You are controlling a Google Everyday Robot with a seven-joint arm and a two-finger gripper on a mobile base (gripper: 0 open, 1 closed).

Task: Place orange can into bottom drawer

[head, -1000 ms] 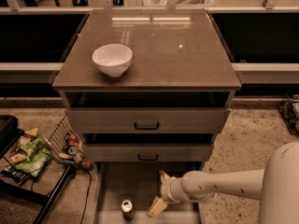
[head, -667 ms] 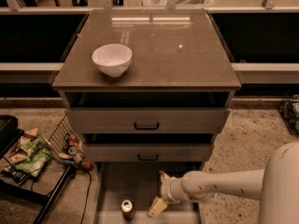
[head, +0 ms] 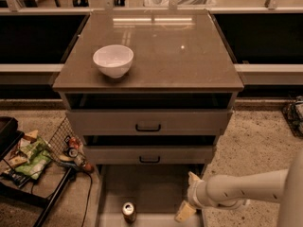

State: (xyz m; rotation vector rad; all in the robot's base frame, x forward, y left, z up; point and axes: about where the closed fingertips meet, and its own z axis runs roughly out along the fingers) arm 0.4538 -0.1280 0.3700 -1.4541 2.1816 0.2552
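One orange can [head: 129,212] stands upright at the near end of the bottom drawer [head: 154,188], left of centre on its flat floor, with its silver top facing up. You can see that this drawer is pulled out towards you. To the right of the can, and apart from it, your gripper [head: 188,195] sits over the drawer's right side at the end of the white arm [head: 246,188], which reaches in from the right. Its two pale fingers are spread wide and grasp nothing. To the left, on the speckled floor, a wire rack [head: 45,157] holds snack packets and small cans. Farther back you find the two upper drawers [head: 149,138], each with a black handle. On the brown cabinet top [head: 180,56] a white bowl [head: 113,60] rests towards the left.
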